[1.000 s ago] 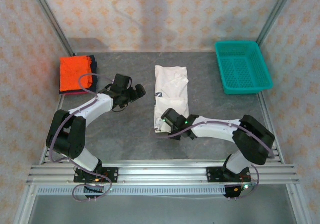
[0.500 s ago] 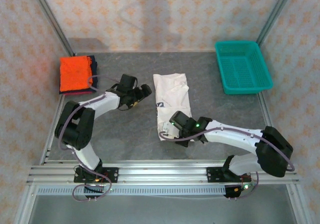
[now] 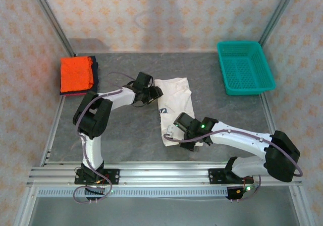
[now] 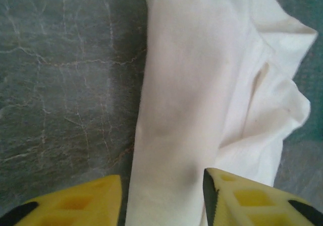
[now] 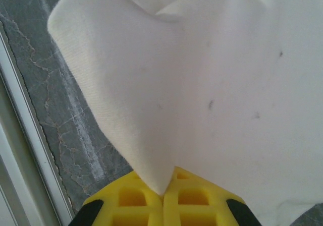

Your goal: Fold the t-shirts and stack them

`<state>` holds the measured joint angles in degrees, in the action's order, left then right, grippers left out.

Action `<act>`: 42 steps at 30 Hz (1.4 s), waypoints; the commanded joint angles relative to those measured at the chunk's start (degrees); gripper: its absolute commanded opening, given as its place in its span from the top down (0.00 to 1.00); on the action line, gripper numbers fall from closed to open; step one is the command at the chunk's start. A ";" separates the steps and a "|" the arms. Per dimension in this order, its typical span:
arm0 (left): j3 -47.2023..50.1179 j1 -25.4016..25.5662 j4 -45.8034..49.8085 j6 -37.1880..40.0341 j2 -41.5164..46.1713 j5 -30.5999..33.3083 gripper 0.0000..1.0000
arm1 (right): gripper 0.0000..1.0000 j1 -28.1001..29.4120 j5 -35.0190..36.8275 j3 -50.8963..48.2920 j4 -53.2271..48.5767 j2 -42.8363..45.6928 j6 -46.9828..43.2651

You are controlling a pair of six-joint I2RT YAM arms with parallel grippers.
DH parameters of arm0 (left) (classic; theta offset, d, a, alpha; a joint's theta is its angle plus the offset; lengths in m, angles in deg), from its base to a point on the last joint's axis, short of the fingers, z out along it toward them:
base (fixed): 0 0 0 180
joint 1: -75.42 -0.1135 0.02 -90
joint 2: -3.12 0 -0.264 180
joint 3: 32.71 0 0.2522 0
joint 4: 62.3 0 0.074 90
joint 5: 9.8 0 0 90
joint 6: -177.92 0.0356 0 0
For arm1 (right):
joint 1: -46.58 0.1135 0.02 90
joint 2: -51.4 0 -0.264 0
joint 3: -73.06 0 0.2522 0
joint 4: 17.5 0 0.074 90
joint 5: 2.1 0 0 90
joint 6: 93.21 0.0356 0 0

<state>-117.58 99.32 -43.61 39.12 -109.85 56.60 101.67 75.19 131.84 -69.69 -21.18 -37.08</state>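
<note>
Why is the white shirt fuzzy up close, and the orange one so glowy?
Left wrist view: the white cloth t-shirt sits close to the lens, so its folds look soft and the yellow fingers blur. Right wrist view: its weave is sharper, shaded under the raised fold. Top external view: even light, and the bright orange folded shirt looks overbright.

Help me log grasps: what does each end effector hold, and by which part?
Right end effector: shut on the white t-shirt, at its near corner. Left end effector: open astride the shirt's far folded edge, nothing clamped yet.
</note>
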 commanded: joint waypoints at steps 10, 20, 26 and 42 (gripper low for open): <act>-3.24 1.15 4.37 3.90 -3.73 -2.16 0.89 | 1.00 0.37 -1.74 4.99 -3.72 2.52 0.20; 2.97 1.25 7.45 7.49 0.32 -2.67 0.90 | 1.00 0.76 -7.50 10.40 -9.01 3.40 1.12; 4.85 1.24 7.72 8.73 1.50 -3.13 0.90 | 1.00 -1.60 -5.66 15.69 -13.60 -0.24 -5.72; 8.02 0.60 6.00 9.42 0.13 -4.09 0.90 | 1.00 -13.43 1.14 37.19 -19.06 -18.97 -20.80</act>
<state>-112.60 100.07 -42.12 47.51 -108.87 52.75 89.41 73.57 165.41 -87.40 -38.11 -53.91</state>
